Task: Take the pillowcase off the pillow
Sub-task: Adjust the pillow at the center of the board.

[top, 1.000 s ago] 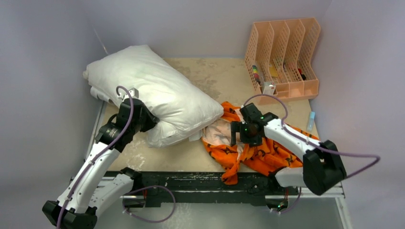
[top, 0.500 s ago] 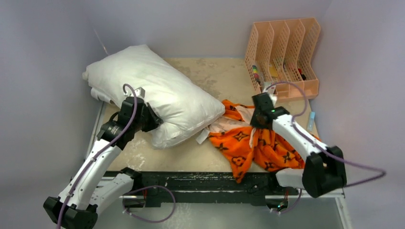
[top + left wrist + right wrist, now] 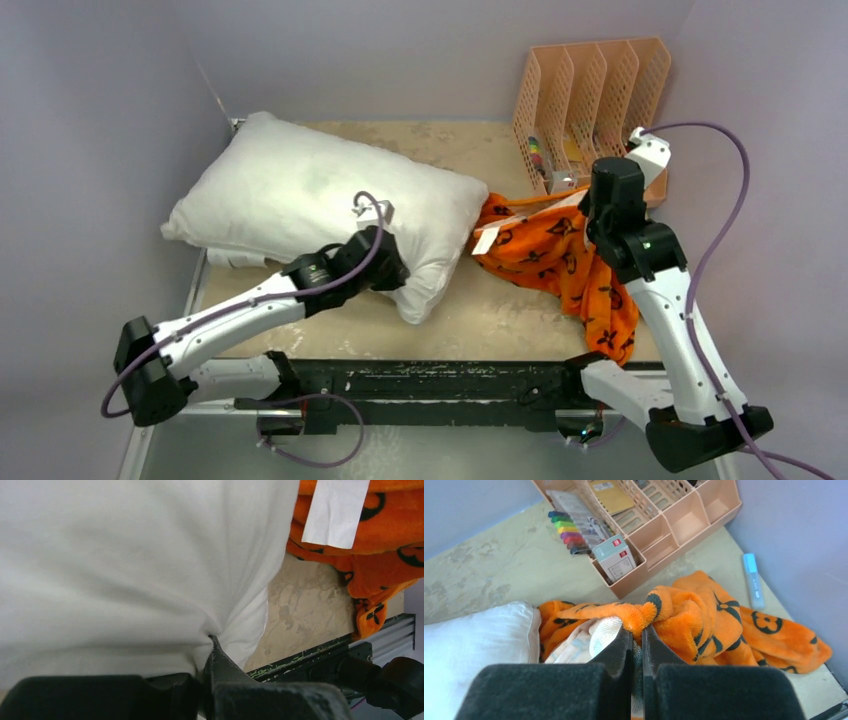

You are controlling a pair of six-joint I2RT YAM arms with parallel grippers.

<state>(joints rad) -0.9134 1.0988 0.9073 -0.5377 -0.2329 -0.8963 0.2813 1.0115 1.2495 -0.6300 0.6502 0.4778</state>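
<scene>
The white pillow lies across the back left of the table. My left gripper is shut on a pinch of its fabric at the near right corner, and the cloth bunches at the fingertips in the left wrist view. The orange pillowcase with black motifs hangs beside the pillow's right end and drapes down to the table. My right gripper is raised and shut on a fold of it, where its pale lining shows. The pillow's end is bare white.
A peach desk organizer stands at the back right, just behind my right gripper, and holds markers and a small box. A light blue tube lies by the right wall. A black rail runs along the near edge.
My right gripper shut on the pillowcase and lifted it back and right toward the organizer. My left gripper swung right with the pillow, which turned to lie crosswise.
</scene>
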